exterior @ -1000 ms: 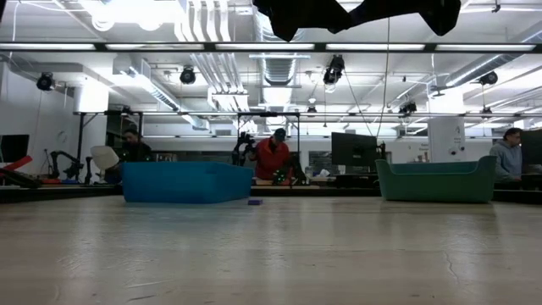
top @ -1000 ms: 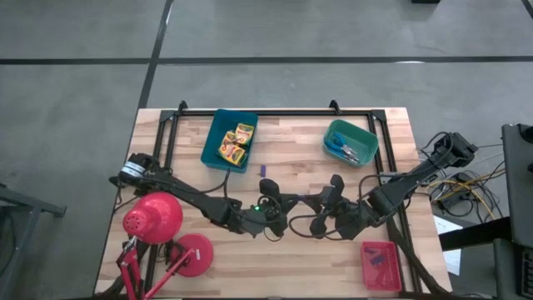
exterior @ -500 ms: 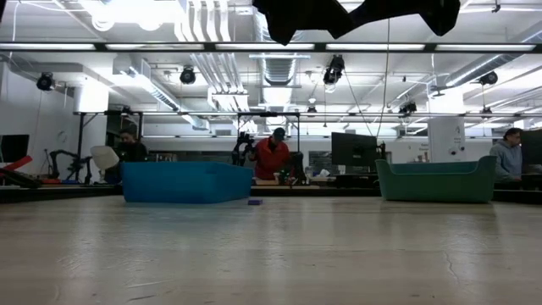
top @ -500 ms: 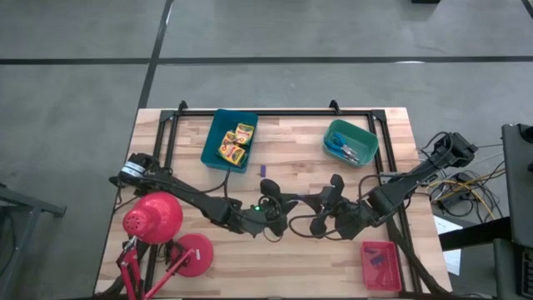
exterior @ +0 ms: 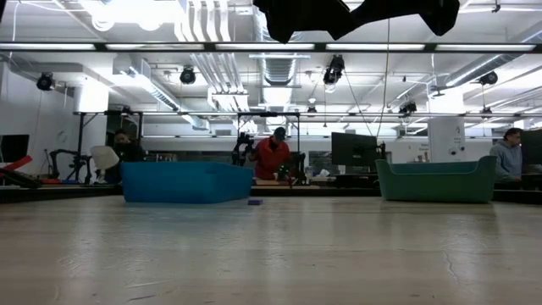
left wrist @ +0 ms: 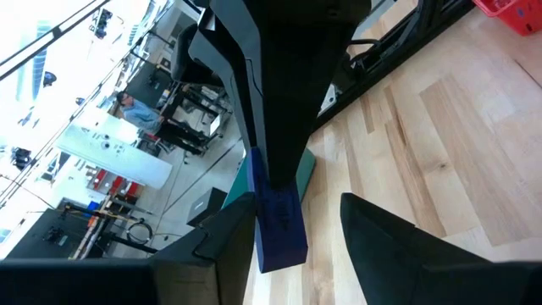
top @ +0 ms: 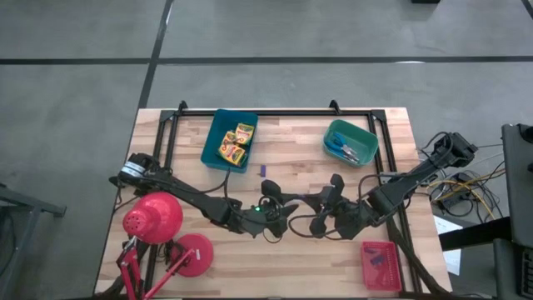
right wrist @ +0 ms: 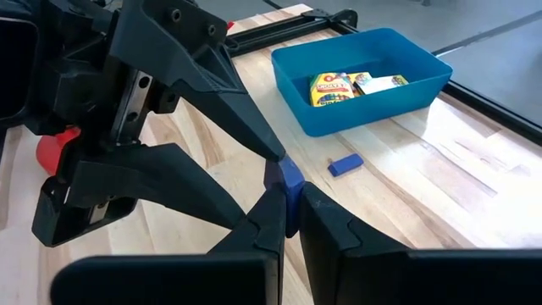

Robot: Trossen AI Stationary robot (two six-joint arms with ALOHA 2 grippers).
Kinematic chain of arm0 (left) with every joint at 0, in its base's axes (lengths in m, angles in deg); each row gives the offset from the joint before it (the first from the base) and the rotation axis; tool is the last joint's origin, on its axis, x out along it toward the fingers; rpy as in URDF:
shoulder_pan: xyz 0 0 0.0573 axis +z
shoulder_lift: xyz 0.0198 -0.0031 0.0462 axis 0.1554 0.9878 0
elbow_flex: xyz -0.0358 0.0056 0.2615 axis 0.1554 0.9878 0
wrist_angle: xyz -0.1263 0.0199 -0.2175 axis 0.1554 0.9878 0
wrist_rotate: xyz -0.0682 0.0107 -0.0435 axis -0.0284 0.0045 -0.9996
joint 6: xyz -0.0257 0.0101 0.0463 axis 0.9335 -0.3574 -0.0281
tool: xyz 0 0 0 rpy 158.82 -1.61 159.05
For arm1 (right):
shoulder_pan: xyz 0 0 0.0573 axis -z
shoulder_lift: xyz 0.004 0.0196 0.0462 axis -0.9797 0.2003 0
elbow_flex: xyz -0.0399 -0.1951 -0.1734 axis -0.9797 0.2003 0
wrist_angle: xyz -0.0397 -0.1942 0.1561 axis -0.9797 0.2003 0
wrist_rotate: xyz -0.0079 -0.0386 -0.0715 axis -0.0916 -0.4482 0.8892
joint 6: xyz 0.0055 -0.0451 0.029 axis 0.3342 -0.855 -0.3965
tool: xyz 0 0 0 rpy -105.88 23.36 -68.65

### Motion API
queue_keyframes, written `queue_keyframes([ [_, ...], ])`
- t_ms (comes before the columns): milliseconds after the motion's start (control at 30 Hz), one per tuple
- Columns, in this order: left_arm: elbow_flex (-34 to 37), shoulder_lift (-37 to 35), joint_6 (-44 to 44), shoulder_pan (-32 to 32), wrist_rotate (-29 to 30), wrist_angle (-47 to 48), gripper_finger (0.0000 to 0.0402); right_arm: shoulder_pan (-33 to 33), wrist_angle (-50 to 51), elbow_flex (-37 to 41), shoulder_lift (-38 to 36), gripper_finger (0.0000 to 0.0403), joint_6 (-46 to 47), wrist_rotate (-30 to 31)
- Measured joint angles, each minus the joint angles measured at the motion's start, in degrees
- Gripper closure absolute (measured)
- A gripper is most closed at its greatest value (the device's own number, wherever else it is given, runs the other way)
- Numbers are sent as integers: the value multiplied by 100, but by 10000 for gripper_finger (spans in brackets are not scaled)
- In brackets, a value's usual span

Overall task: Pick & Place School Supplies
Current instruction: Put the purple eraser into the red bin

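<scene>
Over the table's middle, my two grippers meet tip to tip. My right gripper (right wrist: pixel 290 202) is shut on a small purple stick (right wrist: pixel 290 180). My left gripper (left wrist: pixel 296 207) faces it, open, with one finger on each side of the stick (left wrist: pixel 281 227). Another purple stick (top: pixel 262 170) lies flat on the wood near the blue tray (top: pixel 212 142). That tray holds yellow crayon boxes (top: pixel 236 142). Blue-handled scissors (top: pixel 343 150) lie in the teal tray (top: pixel 366 137). My right gripper pinches one end of the purple stick (right wrist: pixel 291 188) between its two fingertips, coming from the table's right and slanting a little down. The stick is lifted clear of the table, and its free end (left wrist: pixel 284 246) reaches between the left fingers. My left gripper: one finger (left wrist: pixel 237 233) stands close beside the stick; whether it touches, I cannot tell. The other finger (left wrist: pixel 381 237) is plainly apart.
A red desk lamp (top: pixel 158 218) stands at the near left corner. A red tray (top: pixel 381 265) with small sticks sits at the near right. A black frame (top: pixel 275 111) runs along the far edge. Bare wood lies between the trays and the arms.
</scene>
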Motion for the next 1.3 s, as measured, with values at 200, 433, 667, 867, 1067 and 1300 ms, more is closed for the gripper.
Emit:
queue_keyframes([
  [200,0,0,1,8,0,0,220,0,-2,0,0,385,-15,0],
  [433,0,0,0,57,2,0,220,-2,-4,0,0,385,-17,-2],
  [667,0,0,1,114,4,2,220,-2,-4,0,0,385,-17,-2],
  [867,0,2,0,118,17,0,220,-4,-4,0,0,385,-20,-4],
  [1067,2,2,10,118,77,0,220,-4,-4,0,0,385,-153,-7],
  [1300,5,11,16,83,1332,6,220,4,-10,-32,-15,385,-210,26],
])
